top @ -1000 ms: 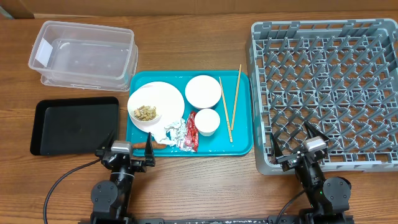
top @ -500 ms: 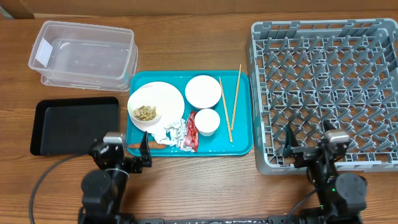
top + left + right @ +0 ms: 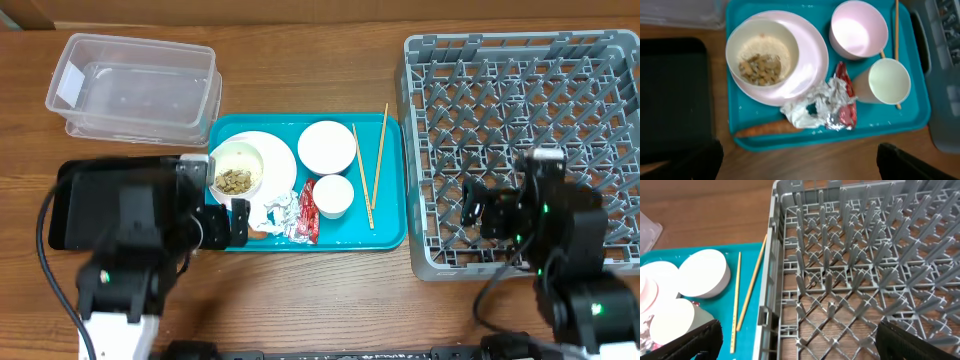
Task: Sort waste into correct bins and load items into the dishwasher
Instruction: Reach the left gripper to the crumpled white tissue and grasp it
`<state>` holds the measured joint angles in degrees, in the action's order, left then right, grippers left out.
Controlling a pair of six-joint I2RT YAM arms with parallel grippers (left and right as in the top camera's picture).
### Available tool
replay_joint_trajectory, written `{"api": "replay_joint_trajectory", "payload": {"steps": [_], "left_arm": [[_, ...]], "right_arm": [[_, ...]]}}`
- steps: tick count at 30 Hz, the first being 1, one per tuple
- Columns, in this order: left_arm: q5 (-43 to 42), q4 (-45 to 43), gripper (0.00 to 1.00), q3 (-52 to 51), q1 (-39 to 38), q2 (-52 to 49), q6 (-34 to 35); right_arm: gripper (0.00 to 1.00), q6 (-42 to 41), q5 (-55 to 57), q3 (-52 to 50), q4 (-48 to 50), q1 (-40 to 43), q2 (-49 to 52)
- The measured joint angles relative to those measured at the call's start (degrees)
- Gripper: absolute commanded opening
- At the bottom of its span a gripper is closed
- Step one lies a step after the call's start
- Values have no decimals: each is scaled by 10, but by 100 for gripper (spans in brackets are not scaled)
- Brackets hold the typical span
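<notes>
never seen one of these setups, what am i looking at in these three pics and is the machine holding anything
These are two robot arms at a wooden table, each ending in a two-finger gripper. The wide picture comes from a camera fixed above. The other two come from cameras on the wrists, so the dark shapes in their bottom corners are each arm's own fingers.

The left gripper faces a teal tray carrying a plate, bowls, a cup, chopsticks, foil, a wrapper, a carrot and food scraps. Nearby are a clear tub and a black tray. The right gripper is above the grey dish rack. Both grippers are open and hold nothing.
</notes>
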<state>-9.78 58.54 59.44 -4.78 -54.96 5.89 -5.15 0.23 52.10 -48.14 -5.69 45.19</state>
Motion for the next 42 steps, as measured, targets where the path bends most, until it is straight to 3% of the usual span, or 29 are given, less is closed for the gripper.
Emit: {"api": "replay_joint_trajectory", "payload": {"steps": [12,30,32,35,39,42], "left_arm": [[-25,25,100,48,0,-114,7],[-27,58,88,49,-46,-372,92],[-27,53,82,49,-46,-394,97],[-27,38,66,49,-46,-424,105],[-27,23,36,49,-46,-443,108],[-27,16,29,49,-46,-445,108]], "right_arm": [[100,-6,4,43,-38,0,30],[100,-7,15,43,-50,0,30],[100,-6,15,43,-50,0,30],[100,-7,17,43,-51,0,30],[100,-6,18,43,-51,0,30],[100,-6,20,43,-51,0,30]]}}
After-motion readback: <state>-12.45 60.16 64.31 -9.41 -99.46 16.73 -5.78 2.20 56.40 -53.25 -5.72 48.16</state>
